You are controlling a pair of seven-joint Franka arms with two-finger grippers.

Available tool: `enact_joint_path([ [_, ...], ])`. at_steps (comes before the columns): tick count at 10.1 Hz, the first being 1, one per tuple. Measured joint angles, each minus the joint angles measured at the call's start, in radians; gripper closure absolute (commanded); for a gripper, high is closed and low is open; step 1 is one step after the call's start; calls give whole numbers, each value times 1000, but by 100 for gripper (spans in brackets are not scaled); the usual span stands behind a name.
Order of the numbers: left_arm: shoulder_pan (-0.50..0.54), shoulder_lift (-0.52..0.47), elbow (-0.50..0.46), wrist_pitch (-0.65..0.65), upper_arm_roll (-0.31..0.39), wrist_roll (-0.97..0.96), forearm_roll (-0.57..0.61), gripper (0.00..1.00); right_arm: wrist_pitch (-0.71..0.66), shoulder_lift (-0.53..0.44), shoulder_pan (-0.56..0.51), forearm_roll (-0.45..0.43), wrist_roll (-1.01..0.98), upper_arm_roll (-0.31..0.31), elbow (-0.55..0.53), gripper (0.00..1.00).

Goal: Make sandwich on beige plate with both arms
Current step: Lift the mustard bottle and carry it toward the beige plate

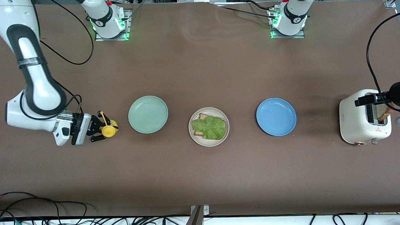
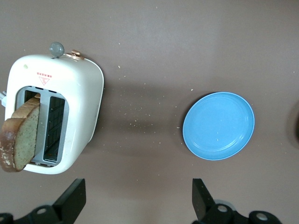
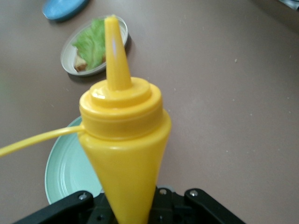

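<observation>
Your right gripper [image 1: 99,127] is clenched on the yellow sauce bottle [image 1: 109,129] near the table's right-arm edge; carry it upright to the lettuce-topped bread [image 1: 209,127] on the beige plate [image 1: 194,137], mid-table. The left gripper [image 2: 138,203] waits, released, over the toaster [image 1: 356,120].

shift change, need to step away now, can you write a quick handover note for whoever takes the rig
Right end effector: shut on the yellow squeeze bottle, at the right arm's end of the table beside the mint-green plate.
Left end effector: open, over the table by the toaster; a bread slice stands in the toaster slot.
Done: beige plate holds one bread slice with lettuce on top.
Left: sauce if wanted, then the top slice.
</observation>
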Motion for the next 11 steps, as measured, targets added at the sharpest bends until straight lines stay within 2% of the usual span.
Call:
enact_joint_path([
  [2, 0, 0, 0, 0, 0, 0, 0, 0, 15, -4, 30, -276, 310, 74, 67, 100],
  [4, 0, 1, 0, -1, -2, 0, 0, 0, 17, -6, 110, -465, 547, 100, 109, 100],
  [9, -8, 7, -1, -1, -4, -1, 0, 0, -24, -5, 351, -855, 844, 94, 143, 100],
  [10, -10, 7, -1, -1, -4, -1, 0, 0, -60, 0, 398, -915, 861, 73, 157, 100],
  [11, -12, 8, -2, -1, -4, -1, 0, 0, -114, 12, 467, -968, 867, 26, 190, 100],
])
